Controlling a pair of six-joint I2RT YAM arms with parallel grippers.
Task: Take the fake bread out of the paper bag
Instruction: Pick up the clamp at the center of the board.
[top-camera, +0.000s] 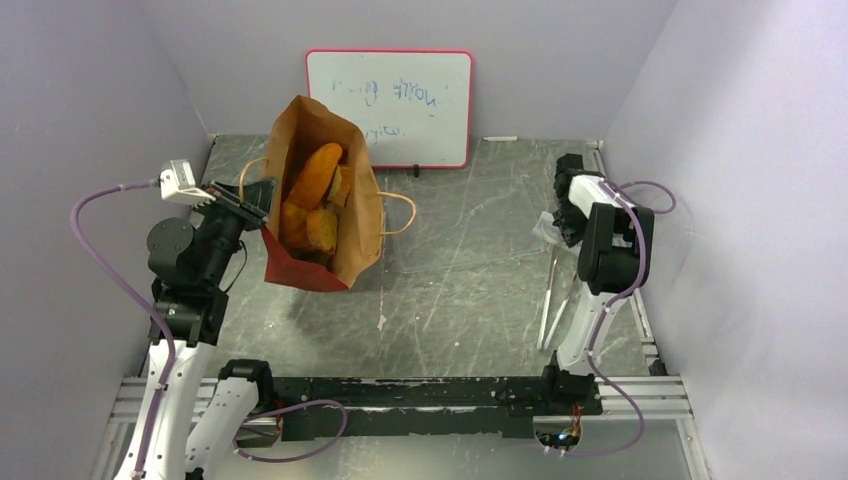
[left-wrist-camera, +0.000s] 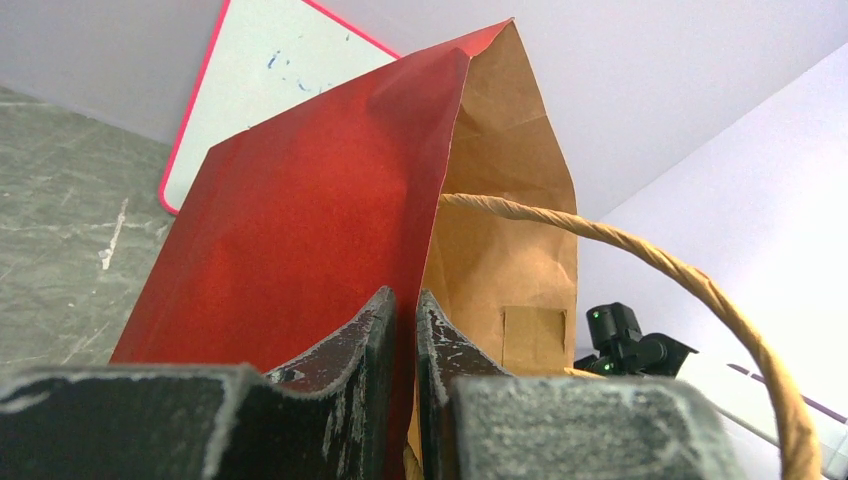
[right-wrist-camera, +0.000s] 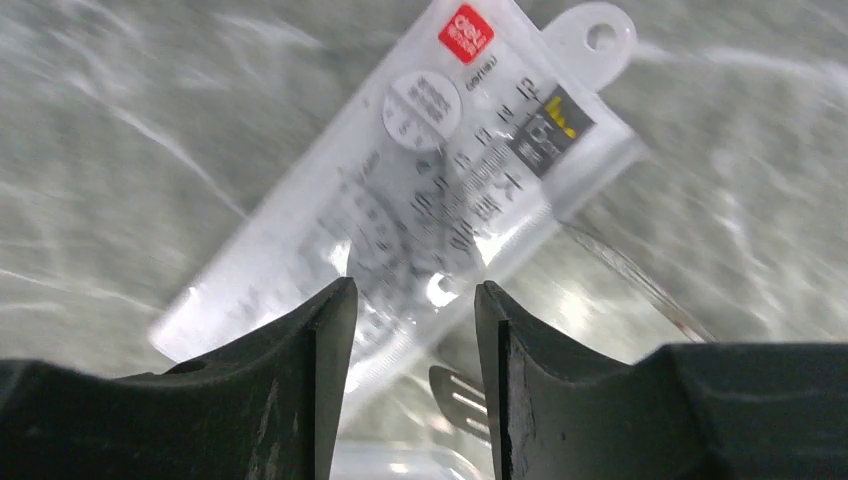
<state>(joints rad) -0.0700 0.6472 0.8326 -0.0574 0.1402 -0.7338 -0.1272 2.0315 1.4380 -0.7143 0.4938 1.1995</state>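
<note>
The fake bread lies heaped in the paper bag at far left, whose thin wall the left gripper pinches tight (flimsy paper, likely to tear under a tug). The right gripper, jaws part-open and empty, hangs over a clear plastic packet. The pieces look light, rigid and smooth, probably best gripped across their narrow width.

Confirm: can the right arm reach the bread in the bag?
Likely yes: left gripper pinches a wall of the paper bag, mouth gaping, fake bread exposed; right gripper, open, hangs over a plastic packet to the side.
</note>
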